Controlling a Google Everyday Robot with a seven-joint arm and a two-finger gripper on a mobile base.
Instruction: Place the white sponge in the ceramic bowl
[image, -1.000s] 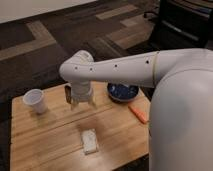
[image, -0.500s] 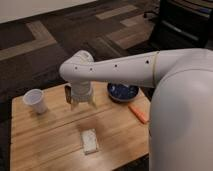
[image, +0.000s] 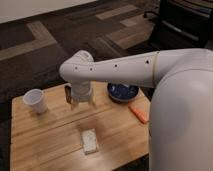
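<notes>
The white sponge lies flat on the wooden table, near its front middle. The ceramic bowl, dark blue, sits at the back right of the table, partly hidden behind my arm. My gripper hangs from the white arm over the table's middle back, above and behind the sponge and to the left of the bowl. It holds nothing that I can see.
A round white cup stands at the back left of the table. An orange object lies at the right edge, in front of the bowl. My large white arm fills the right side. Dark carpet surrounds the table.
</notes>
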